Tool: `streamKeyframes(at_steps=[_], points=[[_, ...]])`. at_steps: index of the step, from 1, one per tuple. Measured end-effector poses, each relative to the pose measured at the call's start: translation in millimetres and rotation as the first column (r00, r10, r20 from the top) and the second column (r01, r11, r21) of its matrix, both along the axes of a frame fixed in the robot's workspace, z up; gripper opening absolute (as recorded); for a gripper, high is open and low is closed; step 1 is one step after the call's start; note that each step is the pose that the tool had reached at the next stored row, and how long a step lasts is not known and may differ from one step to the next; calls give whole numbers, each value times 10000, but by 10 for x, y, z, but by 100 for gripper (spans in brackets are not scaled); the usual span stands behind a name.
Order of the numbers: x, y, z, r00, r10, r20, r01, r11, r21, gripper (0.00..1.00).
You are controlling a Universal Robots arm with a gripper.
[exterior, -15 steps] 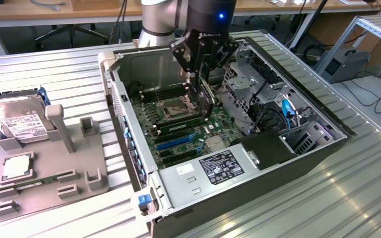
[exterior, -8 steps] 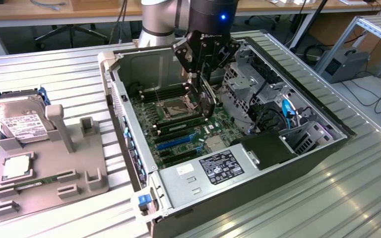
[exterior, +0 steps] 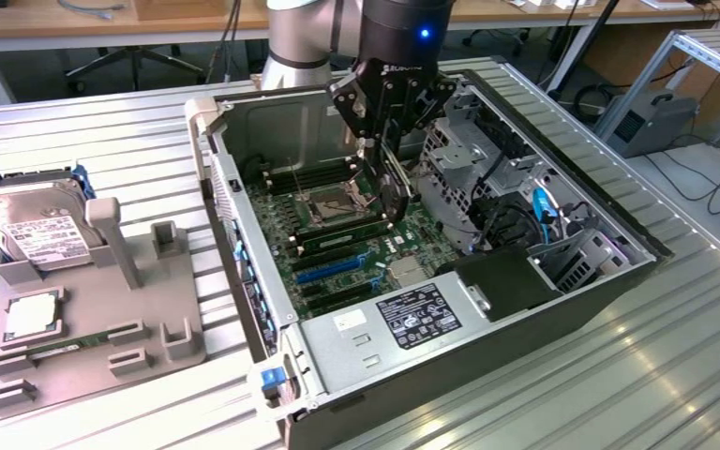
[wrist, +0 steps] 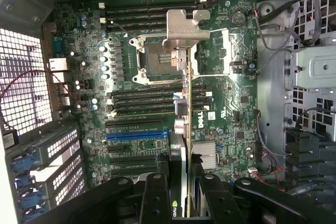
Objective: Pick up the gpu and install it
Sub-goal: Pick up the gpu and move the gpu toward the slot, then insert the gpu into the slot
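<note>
Wrist view: my gripper (wrist: 181,184) is clamped on the gpu (wrist: 187,93), held edge-on above the motherboard (wrist: 236,103) inside the computer case (exterior: 523,375). Step in hand: installation. Judged requirement: card edge aligned squarely over 1 expansion slot (wrist: 136,135).

Green motherboard (wrist: 157,103) with one blue slot (wrist: 137,135); dark gpu (wrist: 190,129), silver bracket (wrist: 184,24); black pincer (wrist: 180,182); grey ribbed table (exterior: 110,141); silver hard drive (exterior: 16,211), white label (exterior: 45,246).
</note>
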State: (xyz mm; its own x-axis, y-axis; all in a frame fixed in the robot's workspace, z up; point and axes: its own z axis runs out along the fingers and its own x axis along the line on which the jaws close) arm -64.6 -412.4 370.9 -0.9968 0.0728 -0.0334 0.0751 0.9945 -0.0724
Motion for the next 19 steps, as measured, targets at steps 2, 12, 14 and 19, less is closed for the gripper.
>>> streamKeyframes(at_steps=[2,12,14,19], points=[[0,0,0,10000,0,0,0,10000,0,27],[0,0,0,10000,6,0,-6,10000,0,27],[0,0,-1,9999,107,0,-107,9999,1,27],[0,0,0,9993,368,0,-368,9993,0,27]])
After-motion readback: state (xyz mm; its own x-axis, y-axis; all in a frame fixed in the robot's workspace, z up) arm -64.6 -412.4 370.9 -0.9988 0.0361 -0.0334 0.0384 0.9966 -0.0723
